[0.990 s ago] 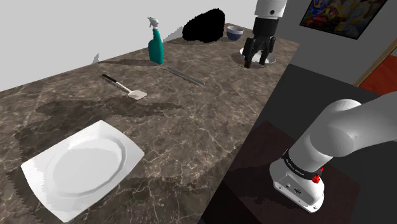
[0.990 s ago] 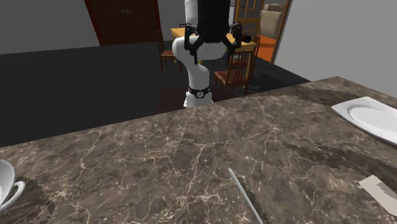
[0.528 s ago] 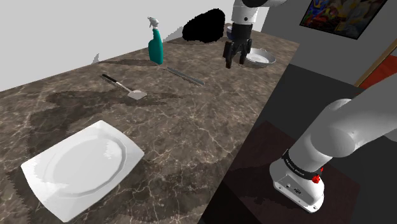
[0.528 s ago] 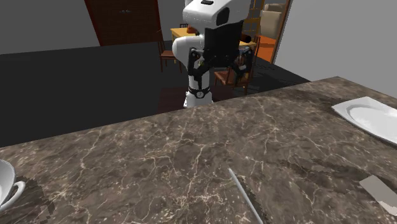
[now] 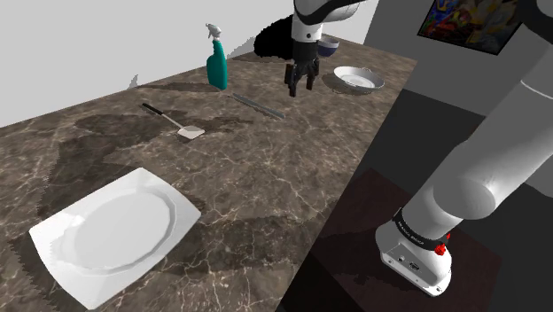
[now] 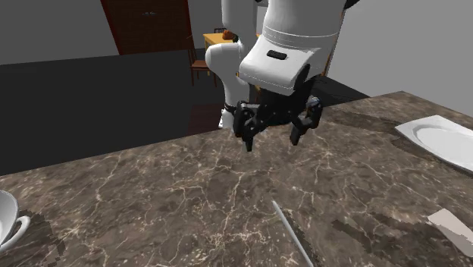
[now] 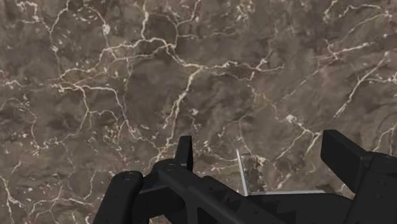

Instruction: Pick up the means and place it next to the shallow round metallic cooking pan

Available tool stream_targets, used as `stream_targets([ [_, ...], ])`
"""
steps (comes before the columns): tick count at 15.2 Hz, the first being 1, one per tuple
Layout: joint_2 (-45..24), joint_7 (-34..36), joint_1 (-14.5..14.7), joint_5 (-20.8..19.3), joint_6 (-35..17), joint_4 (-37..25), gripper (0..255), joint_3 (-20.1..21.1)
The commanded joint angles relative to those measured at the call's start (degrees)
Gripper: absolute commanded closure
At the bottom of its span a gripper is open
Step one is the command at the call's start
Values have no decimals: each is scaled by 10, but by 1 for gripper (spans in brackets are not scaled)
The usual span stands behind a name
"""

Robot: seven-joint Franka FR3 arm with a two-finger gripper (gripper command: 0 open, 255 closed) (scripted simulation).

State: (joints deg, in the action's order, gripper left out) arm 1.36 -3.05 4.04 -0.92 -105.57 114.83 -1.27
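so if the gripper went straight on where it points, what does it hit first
Probably the marble counter. The tip of the grey utensil shows between the open fingers of the gripper, so that might be touched first.

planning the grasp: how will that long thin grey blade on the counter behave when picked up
The long grey blade lies flat on the marbled counter, so it probably won't roll, though getting under it may be awkward. It looks straight and narrow, so likely stiff and light; held off-centre it may tilt. Its smooth surface could slip in the open pincer.
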Motion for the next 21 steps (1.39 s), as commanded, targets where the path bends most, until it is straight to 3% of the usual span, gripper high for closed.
stream_targets([
  [1, -47, -8, 3, -3, -9, -38, 0, 3],
  [12, -304, -46, 20, -27, 7, -314, 0, 17],
  [21, -315, -45, 19, -29, -47, -272, 0, 16],
])
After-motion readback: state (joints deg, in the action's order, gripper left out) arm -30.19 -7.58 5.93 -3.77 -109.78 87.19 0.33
